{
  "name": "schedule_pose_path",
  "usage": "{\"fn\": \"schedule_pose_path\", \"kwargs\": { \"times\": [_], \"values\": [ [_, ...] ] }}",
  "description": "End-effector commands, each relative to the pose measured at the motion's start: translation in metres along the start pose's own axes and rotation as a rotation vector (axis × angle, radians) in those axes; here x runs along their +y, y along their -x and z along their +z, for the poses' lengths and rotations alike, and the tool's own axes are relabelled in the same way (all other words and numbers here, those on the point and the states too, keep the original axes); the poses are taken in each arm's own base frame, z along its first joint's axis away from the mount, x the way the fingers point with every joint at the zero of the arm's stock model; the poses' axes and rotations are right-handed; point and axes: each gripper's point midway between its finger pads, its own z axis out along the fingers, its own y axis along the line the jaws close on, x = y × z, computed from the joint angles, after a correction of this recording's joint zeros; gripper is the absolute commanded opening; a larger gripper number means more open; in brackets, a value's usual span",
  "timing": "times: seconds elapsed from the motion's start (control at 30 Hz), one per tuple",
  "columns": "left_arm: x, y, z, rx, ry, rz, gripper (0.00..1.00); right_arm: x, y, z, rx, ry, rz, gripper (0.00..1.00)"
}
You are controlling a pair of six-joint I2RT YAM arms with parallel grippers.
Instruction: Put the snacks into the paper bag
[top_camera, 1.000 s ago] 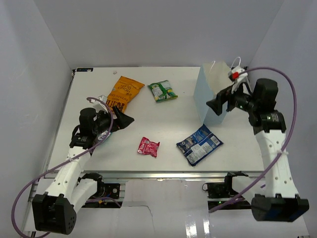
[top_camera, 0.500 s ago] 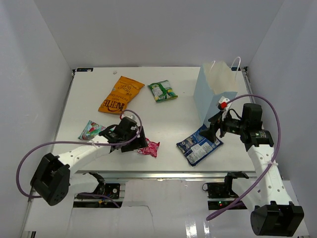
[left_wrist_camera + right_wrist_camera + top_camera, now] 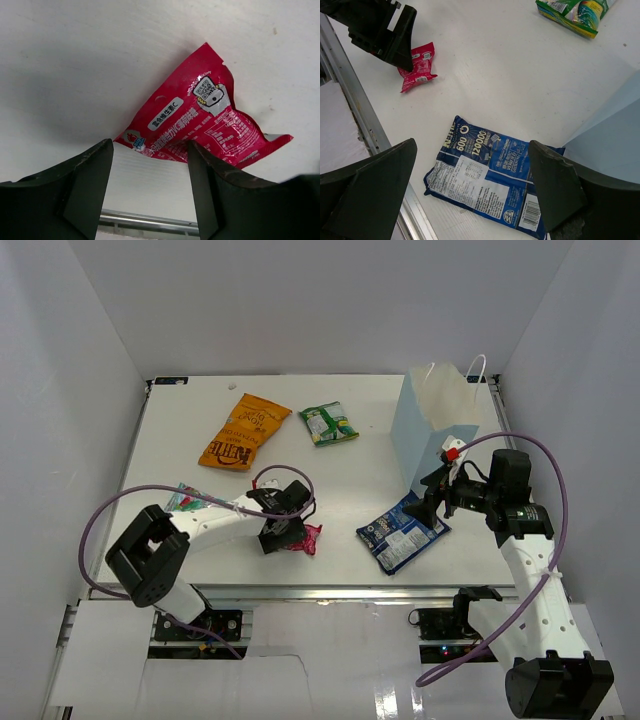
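One left end effector (image 3: 149,150), splayed wide, hovers above red packet (image 3: 200,125).

A white rectangular table (image 3: 350,480) carries six things. A long orange foil chip bag (image 3: 243,430) lies toward the far-left corner, with a green foil packet (image 3: 329,423) beside it near the far edge. A tall light-blue paper bag with white cord handles (image 3: 434,430) stands upright by the right edge. A blue-and-white flat packet (image 3: 404,531) and a small red packet (image 3: 312,538) lie apart along the near edge. A small teal packet (image 3: 183,501) lies near the left edge.
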Motion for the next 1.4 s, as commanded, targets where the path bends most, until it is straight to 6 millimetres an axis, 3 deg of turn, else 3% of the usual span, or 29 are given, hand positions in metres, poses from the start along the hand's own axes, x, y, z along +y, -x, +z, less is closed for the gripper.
{"fn": "schedule_pose_path", "kwargs": {
  "times": [0.0,0.2,0.47,0.7,1.03,1.17,1.33,1.37],
  "values": [
    [-0.022,0.018,-0.008,-0.063,-0.013,-0.106,0.71,0.001,0.007,-0.001,-0.026,0.010,-0.039,0.98],
    [-0.033,0.009,-0.002,-0.025,-0.008,-0.080,0.72,0.002,0.008,-0.002,-0.031,0.007,-0.046,0.98],
    [-0.050,0.013,-0.028,-0.024,-0.106,-0.150,0.79,0.003,0.009,-0.002,-0.034,0.011,-0.050,0.98],
    [-0.063,0.016,-0.037,-0.025,-0.158,-0.180,0.81,0.003,0.009,-0.002,-0.033,0.010,-0.051,0.98],
    [-0.075,0.002,-0.011,0.053,-0.076,-0.142,0.83,0.002,0.008,-0.002,-0.031,0.006,-0.054,0.98],
    [-0.070,0.003,0.001,0.037,-0.026,-0.123,0.82,0.002,0.008,-0.002,-0.031,0.007,-0.054,0.98],
    [-0.055,-0.005,0.020,0.041,0.055,-0.091,0.77,0.003,0.009,-0.003,-0.032,0.005,-0.056,0.98],
    [-0.053,-0.006,0.023,0.043,0.064,-0.084,0.70,0.003,0.009,-0.003,-0.032,0.005,-0.056,0.98]
  ]
}}
